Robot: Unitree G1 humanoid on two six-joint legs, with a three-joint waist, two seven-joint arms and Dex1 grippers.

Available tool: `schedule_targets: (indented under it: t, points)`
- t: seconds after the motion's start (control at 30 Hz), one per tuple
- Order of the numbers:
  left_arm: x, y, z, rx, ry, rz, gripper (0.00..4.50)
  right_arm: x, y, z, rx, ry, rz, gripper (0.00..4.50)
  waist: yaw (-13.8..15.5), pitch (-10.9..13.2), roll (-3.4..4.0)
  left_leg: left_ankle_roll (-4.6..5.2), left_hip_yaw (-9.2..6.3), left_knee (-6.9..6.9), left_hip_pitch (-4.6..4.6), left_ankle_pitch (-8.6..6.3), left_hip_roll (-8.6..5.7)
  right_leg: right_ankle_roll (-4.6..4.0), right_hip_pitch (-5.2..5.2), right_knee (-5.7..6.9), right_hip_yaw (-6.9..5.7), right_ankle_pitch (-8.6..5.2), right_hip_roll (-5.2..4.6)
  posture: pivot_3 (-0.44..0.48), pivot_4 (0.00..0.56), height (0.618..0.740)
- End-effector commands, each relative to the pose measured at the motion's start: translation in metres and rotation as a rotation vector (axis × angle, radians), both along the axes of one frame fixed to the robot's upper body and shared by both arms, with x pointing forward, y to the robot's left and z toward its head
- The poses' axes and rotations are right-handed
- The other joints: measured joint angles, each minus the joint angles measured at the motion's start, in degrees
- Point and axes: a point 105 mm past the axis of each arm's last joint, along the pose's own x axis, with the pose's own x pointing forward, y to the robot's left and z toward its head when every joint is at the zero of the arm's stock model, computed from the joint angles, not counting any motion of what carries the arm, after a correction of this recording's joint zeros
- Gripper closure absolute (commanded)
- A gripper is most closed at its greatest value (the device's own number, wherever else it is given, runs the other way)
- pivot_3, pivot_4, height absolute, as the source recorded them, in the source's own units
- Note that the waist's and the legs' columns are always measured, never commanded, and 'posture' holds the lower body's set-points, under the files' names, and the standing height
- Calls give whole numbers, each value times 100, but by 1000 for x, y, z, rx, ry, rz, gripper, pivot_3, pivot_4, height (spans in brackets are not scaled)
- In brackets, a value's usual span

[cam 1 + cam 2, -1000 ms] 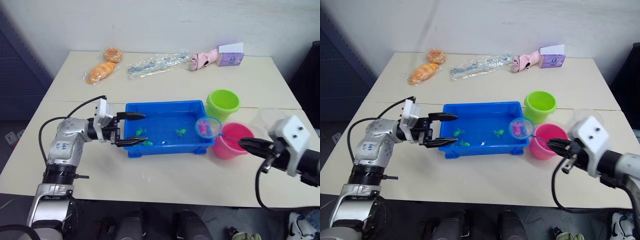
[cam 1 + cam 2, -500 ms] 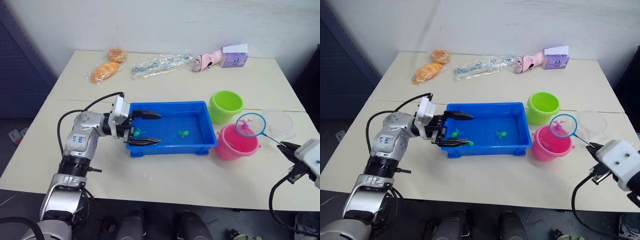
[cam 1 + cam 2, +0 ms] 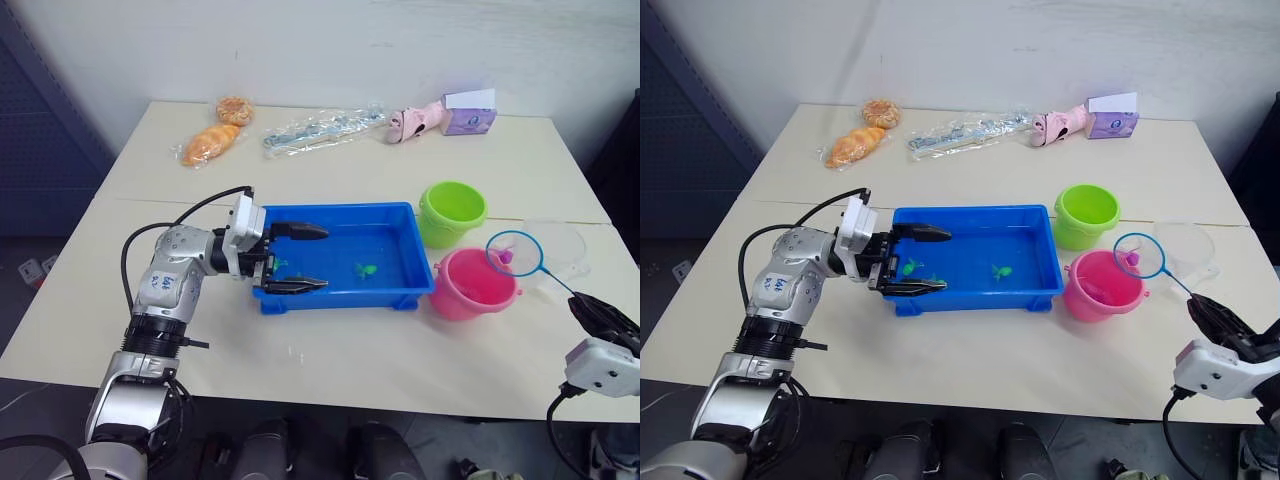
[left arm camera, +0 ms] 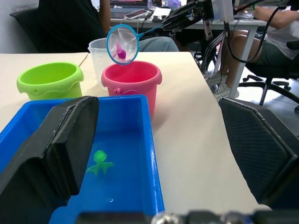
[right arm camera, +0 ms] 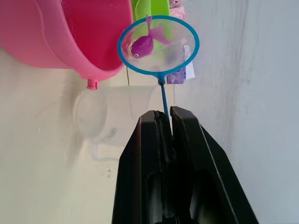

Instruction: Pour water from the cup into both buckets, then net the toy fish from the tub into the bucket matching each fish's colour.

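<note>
Right gripper (image 5: 164, 116) clamps net (image 5: 158, 45) handle.

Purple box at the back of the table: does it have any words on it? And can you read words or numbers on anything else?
No text here can be read.
Purple box: some print on it, too small to read.
Blue marks on the left forearm: too blurred to read.
Clear plastic packet: no text can be made out.
Blue tub, green bucket, pink bucket: no words or numbers seen.
</note>
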Motion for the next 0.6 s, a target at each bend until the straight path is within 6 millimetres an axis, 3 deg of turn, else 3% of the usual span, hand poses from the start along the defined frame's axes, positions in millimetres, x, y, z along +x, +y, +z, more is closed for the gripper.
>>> schedule_targets:
  t: [0.03, 0.17, 0.3, 0.43, 0.53, 0.6]
  points:
    - [-2, -3, 5, -12, -23, -8, 71, -3, 1, 3, -76, -46, 23, 4500, -3, 0, 0, -1, 0, -1, 1, 1, 0, 0, 0, 0, 0, 0, 1, 0, 150, 740]
    - [-3, -3, 3, -12, -15, -6, 71, -5, 7, 4, -176, -100, 62, 4500, -3, 0, 0, -3, 0, -1, 1, 2, 1, 0, 0, 1, 1, 0, 1, 0, 150, 740]
    - [-3, -1, 2, -9, -10, 4, 71, -8, 7, -3, -195, -102, 69, 4500, 2, 0, 0, -3, 0, -1, 1, 2, 0, 0, 0, 1, 1, 0, 1, 0, 150, 740]
    - [-3, 1, 1, -8, -8, 13, 71, -7, 6, 2, -176, -139, 53, 4500, -5, 0, 0, -3, 0, 0, 2, 2, 0, 0, 2, 0, 1, 0, 1, 0, 150, 740]
    - [-2, 2, 1, -9, -10, 24, 71, -1, 14, 21, -34, -168, 59, 4500, -12, 0, 0, -4, 1, -1, 5, 3, 1, 0, 3, 1, 2, 0, 2, 0, 150, 740]
    - [0, 5, 1, -6, -11, 41, 71, 5, 31, 30, 125, -108, 124, 4500, -28, 0, 0, -4, 1, 0, 9, 2, 4, 0, 8, 2, 2, 0, 4, 0, 150, 740]
